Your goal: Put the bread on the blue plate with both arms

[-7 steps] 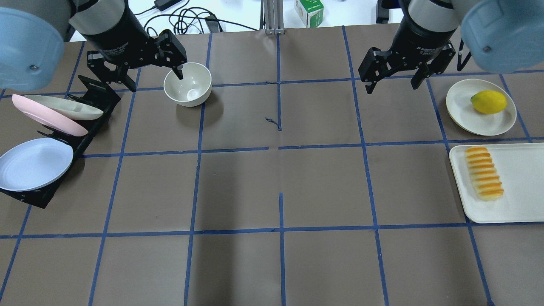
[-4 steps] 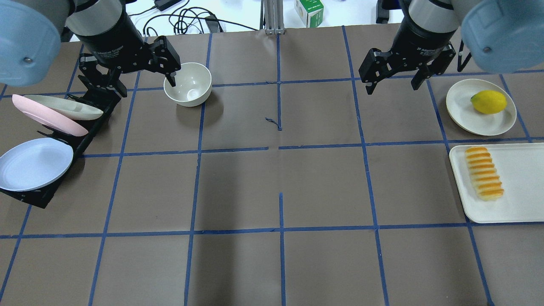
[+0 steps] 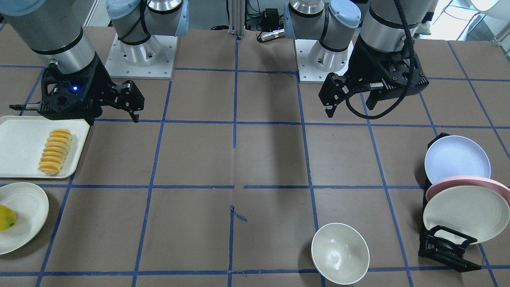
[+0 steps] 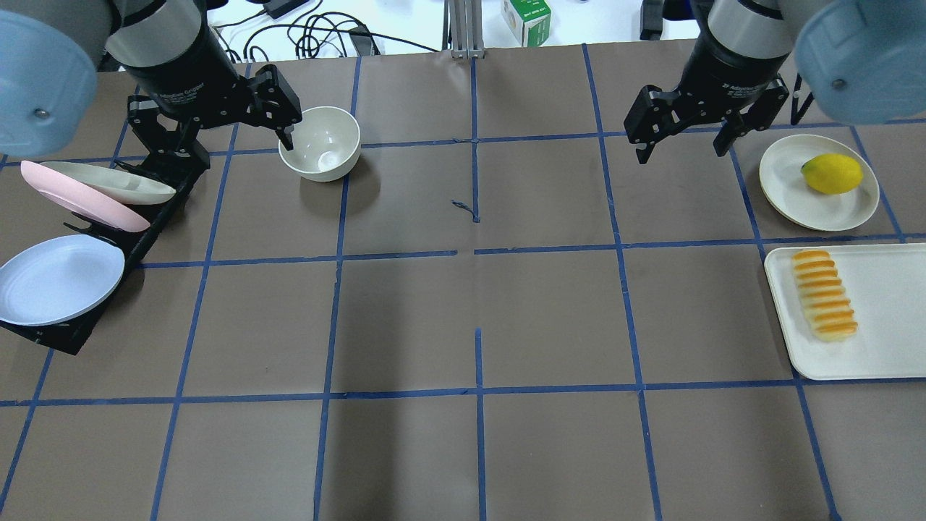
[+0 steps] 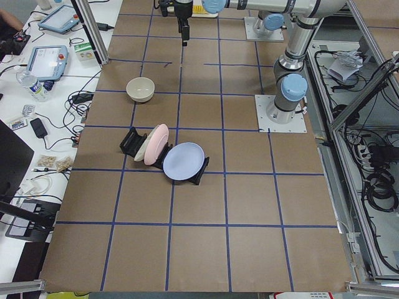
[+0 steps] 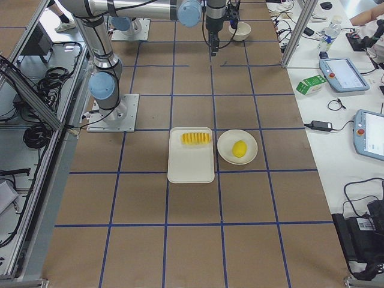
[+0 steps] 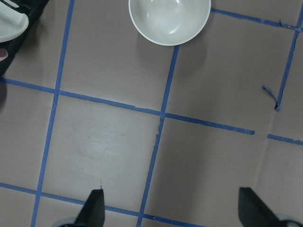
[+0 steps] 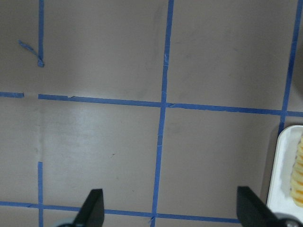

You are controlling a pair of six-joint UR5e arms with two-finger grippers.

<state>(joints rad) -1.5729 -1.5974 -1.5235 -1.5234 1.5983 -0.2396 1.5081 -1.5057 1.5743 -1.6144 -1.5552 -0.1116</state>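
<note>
The bread (image 4: 825, 304) lies on a white tray (image 4: 890, 347) at the right edge; it also shows in the front view (image 3: 55, 151) and at the right wrist view's edge (image 8: 299, 179). The blue plate (image 4: 58, 278) leans in a black rack (image 4: 51, 336) at the left edge, and shows in the front view (image 3: 456, 158). My left gripper (image 4: 241, 150) is open and empty, hovering beside the cream bowl (image 4: 320, 141), far from the plate. My right gripper (image 4: 682, 154) is open and empty, above the table well beyond the tray.
A pink plate (image 4: 79, 199) and a cream plate (image 4: 108, 181) lean in the same rack. A yellow lemon (image 4: 832, 174) sits on a cream plate (image 4: 788, 181) beyond the tray. Blue tape lines grid the brown table.
My left gripper has moved left, away from the bowl toward the rack. My right gripper has shifted a little to the right. Both stay open.
</note>
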